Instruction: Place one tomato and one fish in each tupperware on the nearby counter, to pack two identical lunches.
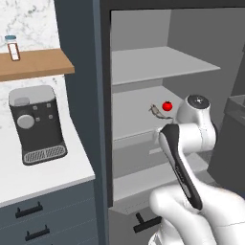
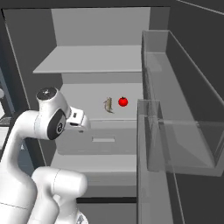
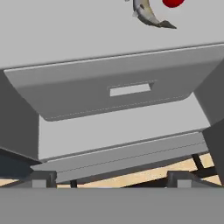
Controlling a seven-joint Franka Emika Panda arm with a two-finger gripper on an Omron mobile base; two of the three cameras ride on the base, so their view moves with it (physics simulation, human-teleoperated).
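A dark coffee machine (image 1: 37,124) is standing at the left of the left base view, under a wooden shelf (image 1: 33,64) that is carrying a small jar (image 1: 13,48). An open fridge (image 1: 162,72) is showing grey shelves, with a grey drawer (image 3: 118,92) sitting across the middle of the hand view. Clear door bins (image 2: 175,122) are filling the right of the right base view.

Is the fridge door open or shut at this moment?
Open. The door stands swung aside with its bins facing the camera, and the inner shelf with the fish and tomato is exposed.
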